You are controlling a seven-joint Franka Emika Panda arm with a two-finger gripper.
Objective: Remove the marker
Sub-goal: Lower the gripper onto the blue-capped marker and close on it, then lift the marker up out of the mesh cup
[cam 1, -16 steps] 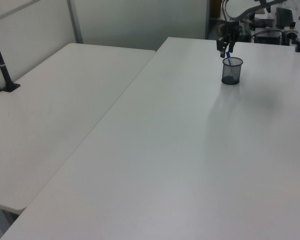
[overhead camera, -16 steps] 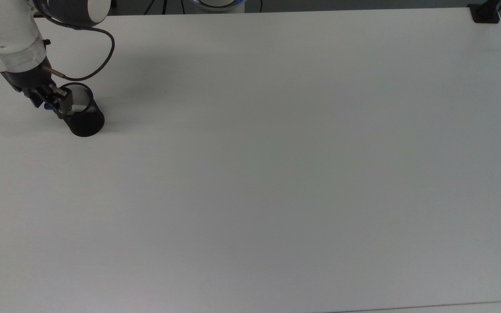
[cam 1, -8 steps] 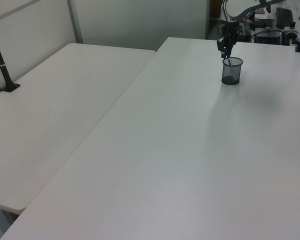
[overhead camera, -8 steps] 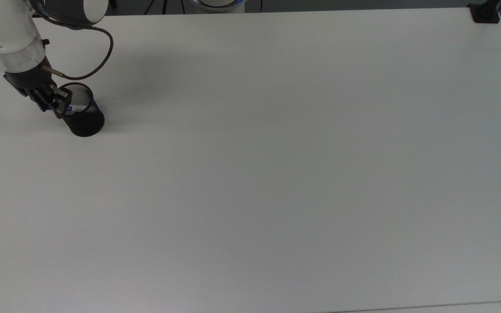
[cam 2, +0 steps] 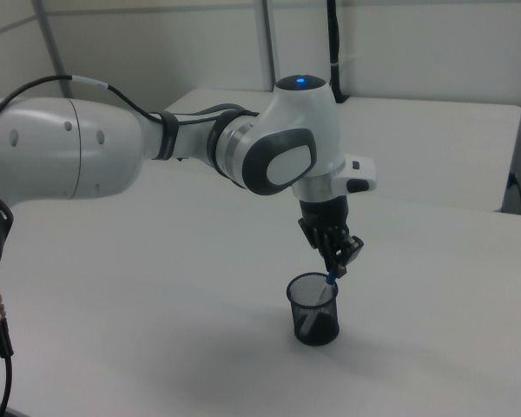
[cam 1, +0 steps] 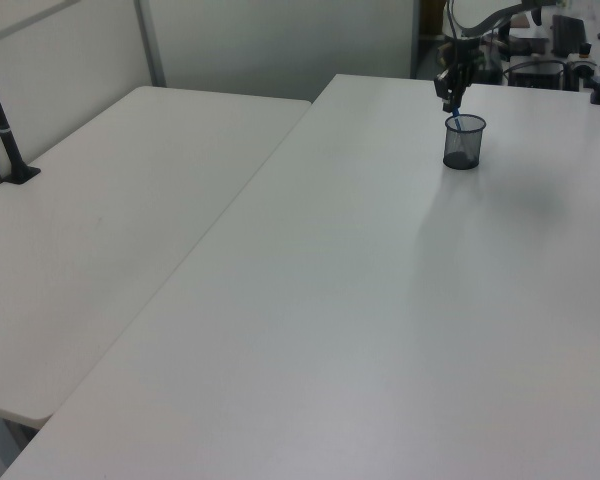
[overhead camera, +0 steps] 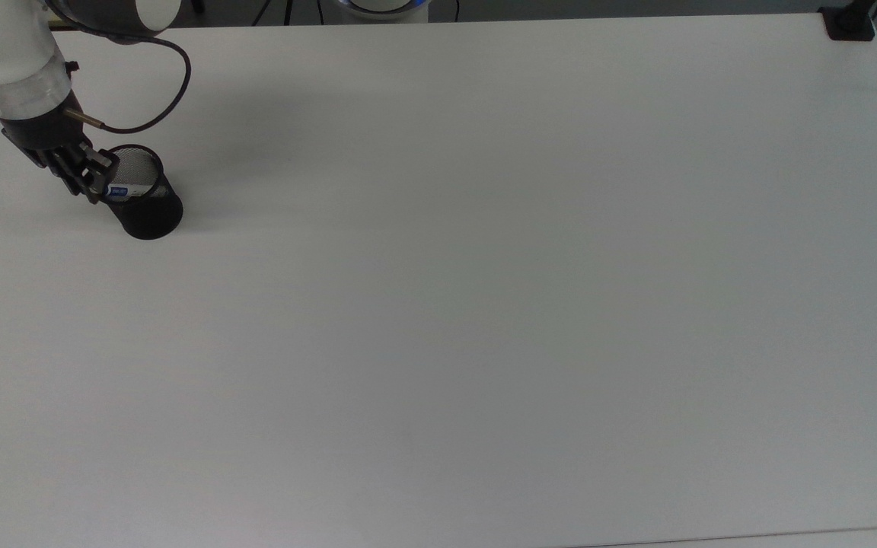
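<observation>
A black mesh cup (overhead camera: pixel 148 207) (cam 1: pixel 464 143) (cam 2: pixel 315 311) stands near the top view's left edge of the white table (overhead camera: pixel 484 289). The marker (overhead camera: pixel 123 190) (cam 1: pixel 455 119) (cam 2: pixel 329 281) leans in it, its white barrel with the blue label showing over the rim and its lower part inside the mesh. My gripper (overhead camera: pixel 93 183) (cam 1: pixel 450 97) (cam 2: pixel 339 261) hangs just above the cup's rim, shut on the marker's blue upper end.
The arm's black cable (overhead camera: pixel 172 106) loops above the cup. A black clamp (overhead camera: pixel 848 23) sits at the table's corner at the top view's upper right. In the left view a second table (cam 1: pixel 110 230) adjoins on the left, with a black post (cam 1: pixel 8 150).
The gripper has closed on the marker's top. The white barrel still shows at the cup's rim.
</observation>
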